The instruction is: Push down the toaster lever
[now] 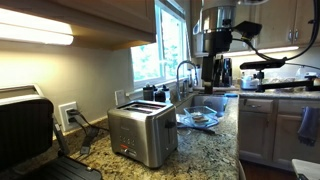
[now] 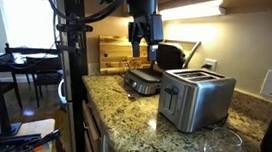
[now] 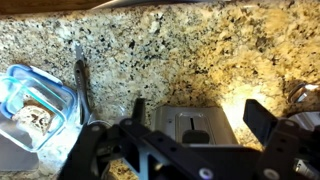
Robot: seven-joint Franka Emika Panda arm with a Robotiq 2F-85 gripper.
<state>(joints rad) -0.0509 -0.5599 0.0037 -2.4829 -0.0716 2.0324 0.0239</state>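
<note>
On the granite counter (image 3: pixel 200 50), the toaster (image 3: pixel 196 126) sits below the spread fingers (image 3: pixel 258 120).

The arm (image 1: pixel 215 18) comes in from the top of both exterior views, its last links turned straight down so that the wrist (image 2: pixel 143 4) hangs vertical. Below it the gripper (image 2: pixel 145 45) points downward and hangs in the air. In the wrist view the gripper's black body fills the lower part of the picture, coming in from the bottom edge. Its two fingers (image 3: pixel 262 120) reach up from it, one on each side, with the jaws spread wide. In an exterior view the gripper (image 1: pixel 214 72) shows as a dark block under the silver wrist section, its fingers too dim to tell apart.
</note>
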